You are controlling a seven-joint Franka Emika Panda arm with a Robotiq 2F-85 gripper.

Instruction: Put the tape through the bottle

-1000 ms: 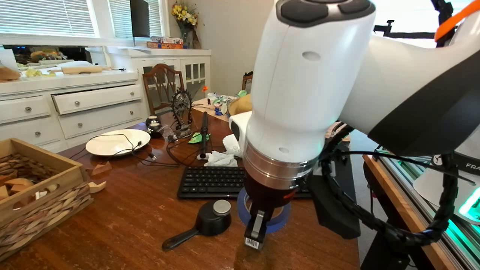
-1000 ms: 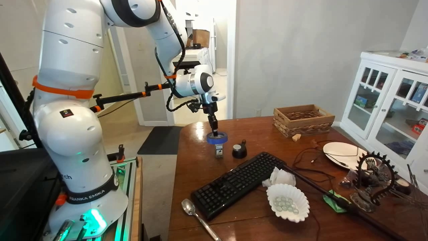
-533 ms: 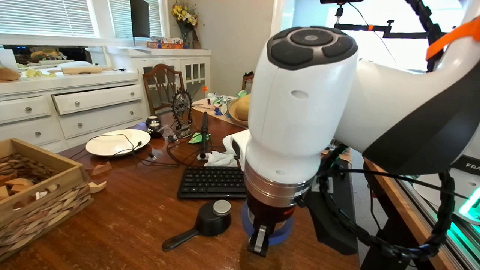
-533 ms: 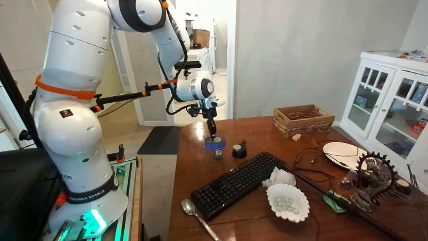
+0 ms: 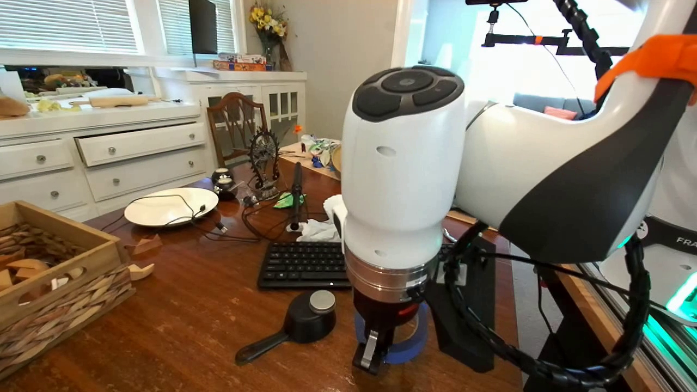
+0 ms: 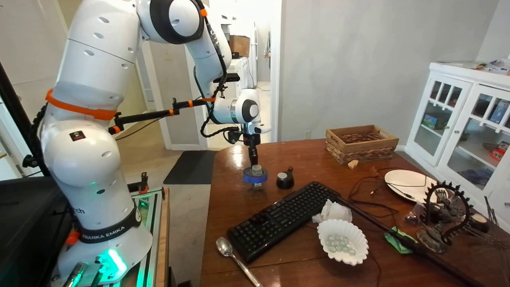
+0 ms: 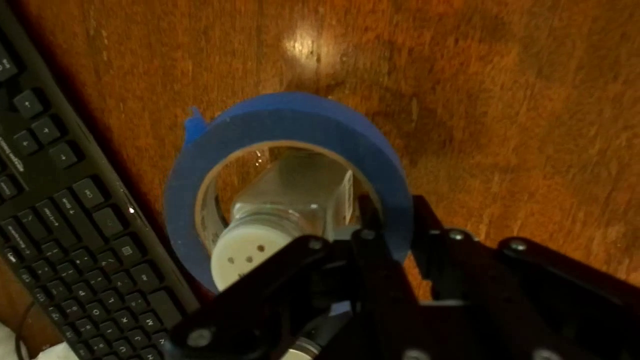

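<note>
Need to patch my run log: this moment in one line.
gripper: closed on tape | tape: around bottle, above table | bottle: upright

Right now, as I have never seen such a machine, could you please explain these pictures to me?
The machine is a white, jointed robot arm with a black two-fingered gripper. Two pictures are taken from outside the robot; the wrist view is taken from its wrist, looking down.

The gripper holds a blue, ring-shaped roll of tape, one finger inside the hole and one outside. The tape surrounds a clear, square-sided bottle; in an exterior view, its pale round cap shows above the ring.

Also on the brown wooden table are a black keyboard, a black scoop with a handle, a metal spoon, a white scalloped bowl, a plain pale plate and a brown woven basket.
</note>
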